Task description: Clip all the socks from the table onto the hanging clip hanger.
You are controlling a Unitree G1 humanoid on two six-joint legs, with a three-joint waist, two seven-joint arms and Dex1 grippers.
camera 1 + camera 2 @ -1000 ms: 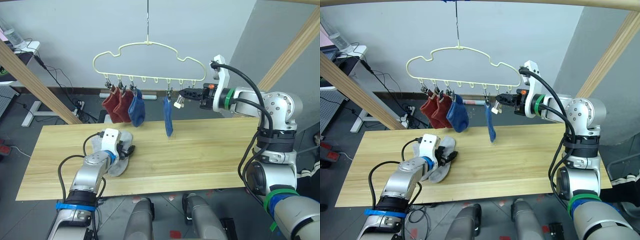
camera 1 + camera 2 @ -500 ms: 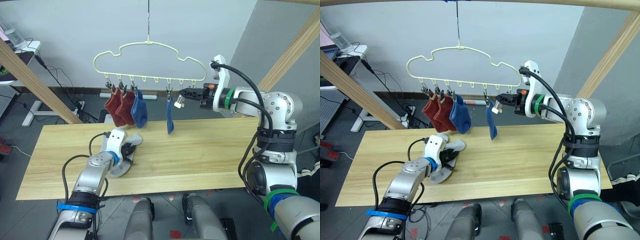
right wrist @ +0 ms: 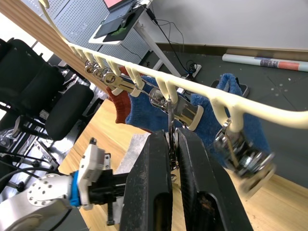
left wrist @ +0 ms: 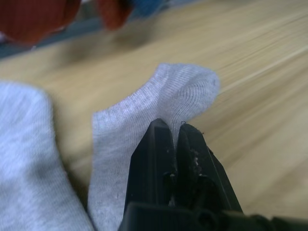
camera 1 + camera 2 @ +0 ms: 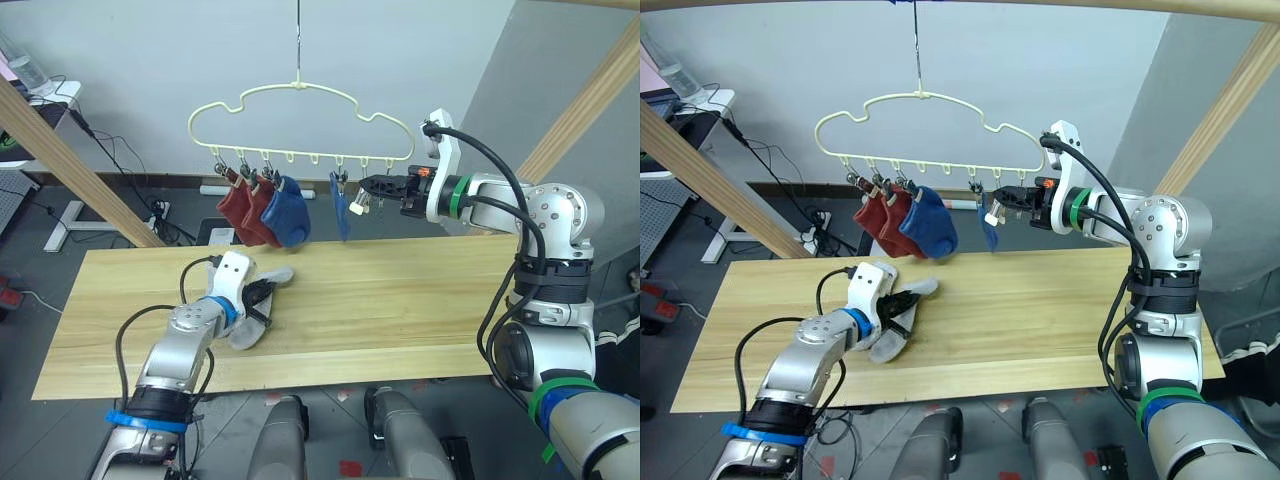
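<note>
The left gripper (image 4: 169, 132) pinches a grey sock (image 4: 144, 120) lying on the table (image 5: 420, 310), at 7 o'clock below the clip hanger (image 5: 300, 125). A shallow knit pinch may slip on lifting. At 3 o'clock, the right gripper (image 3: 169, 139) is closed on a metal clip (image 3: 185, 113); release risks hanger swing.

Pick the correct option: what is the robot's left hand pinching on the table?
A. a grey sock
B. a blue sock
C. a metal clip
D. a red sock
A. The left hand is shut on the edge of a grey sock lying on the table.
</note>
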